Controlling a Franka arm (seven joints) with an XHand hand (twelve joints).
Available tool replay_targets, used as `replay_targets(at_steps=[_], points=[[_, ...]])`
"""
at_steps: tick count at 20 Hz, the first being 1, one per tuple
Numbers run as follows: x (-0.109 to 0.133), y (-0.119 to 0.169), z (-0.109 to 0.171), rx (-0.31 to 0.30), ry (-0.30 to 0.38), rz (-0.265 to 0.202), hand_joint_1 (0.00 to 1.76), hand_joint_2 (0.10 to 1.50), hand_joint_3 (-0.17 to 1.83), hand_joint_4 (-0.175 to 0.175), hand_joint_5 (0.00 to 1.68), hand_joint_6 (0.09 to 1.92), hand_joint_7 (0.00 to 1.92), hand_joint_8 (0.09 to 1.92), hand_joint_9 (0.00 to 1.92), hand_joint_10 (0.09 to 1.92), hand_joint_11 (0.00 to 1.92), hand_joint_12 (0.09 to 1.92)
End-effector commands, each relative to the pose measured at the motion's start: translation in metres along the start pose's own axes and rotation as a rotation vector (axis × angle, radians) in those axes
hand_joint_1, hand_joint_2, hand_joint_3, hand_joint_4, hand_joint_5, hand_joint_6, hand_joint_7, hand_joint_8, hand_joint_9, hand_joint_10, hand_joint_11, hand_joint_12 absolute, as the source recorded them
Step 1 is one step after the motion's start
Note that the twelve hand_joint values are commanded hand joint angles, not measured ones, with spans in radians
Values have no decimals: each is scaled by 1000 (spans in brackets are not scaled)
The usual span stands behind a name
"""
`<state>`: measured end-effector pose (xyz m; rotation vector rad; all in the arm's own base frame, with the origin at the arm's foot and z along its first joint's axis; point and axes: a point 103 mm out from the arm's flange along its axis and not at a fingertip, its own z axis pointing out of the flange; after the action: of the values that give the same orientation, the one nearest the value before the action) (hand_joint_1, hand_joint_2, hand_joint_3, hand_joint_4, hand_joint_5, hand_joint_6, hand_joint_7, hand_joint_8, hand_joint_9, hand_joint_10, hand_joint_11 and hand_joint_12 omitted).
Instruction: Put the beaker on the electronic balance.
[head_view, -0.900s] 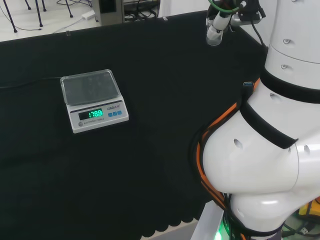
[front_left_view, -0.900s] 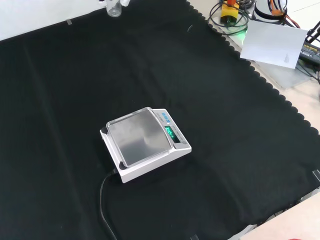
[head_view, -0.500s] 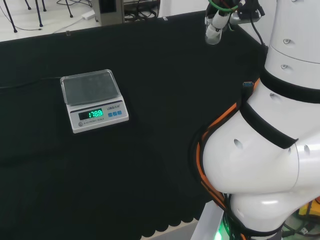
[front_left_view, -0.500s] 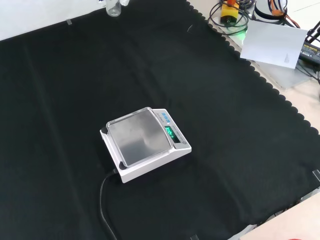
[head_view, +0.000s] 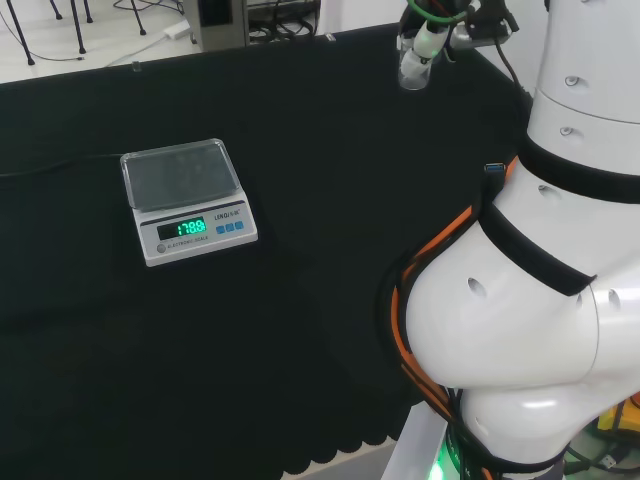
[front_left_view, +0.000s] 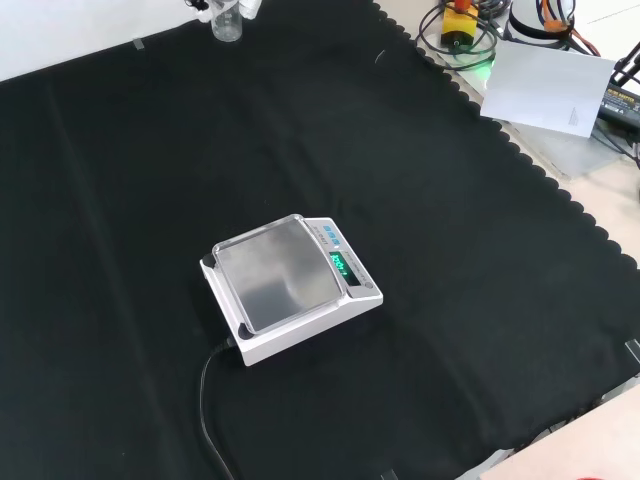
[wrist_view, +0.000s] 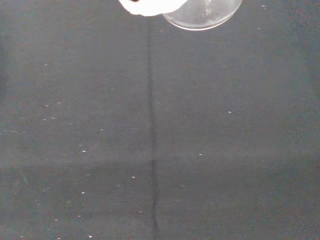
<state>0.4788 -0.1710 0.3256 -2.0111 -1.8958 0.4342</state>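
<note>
Clear glass beaker (head_view: 412, 74) hangs in the black and white hand (head_view: 432, 38), fingers curled round it, above the bench's far edge in the front view, well apart from the white electronic balance (front_left_view: 292, 287) mid-cloth.

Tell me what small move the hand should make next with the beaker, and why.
Probably carry the beaker leftward in the head view, toward the electronic balance. The hand appears to hold the beaker near the cloth's far right edge, well apart from the balance, whose pan is bare.
</note>
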Motion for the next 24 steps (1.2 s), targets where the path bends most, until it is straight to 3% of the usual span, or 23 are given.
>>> replay_targets(at_steps=[1,8,24], points=[[22,7,-2,0,-7,-61,1127,1149,-29,-133,934,1085,909,897,1108,758,1170,963],[61,20,-1,5,-22,-139,1127,1149,-29,-133,935,1083,915,896,1112,758,1172,961],[159,41,-3,31,-102,-252,1127,1148,-29,-131,937,1079,925,893,1117,756,1175,958]])
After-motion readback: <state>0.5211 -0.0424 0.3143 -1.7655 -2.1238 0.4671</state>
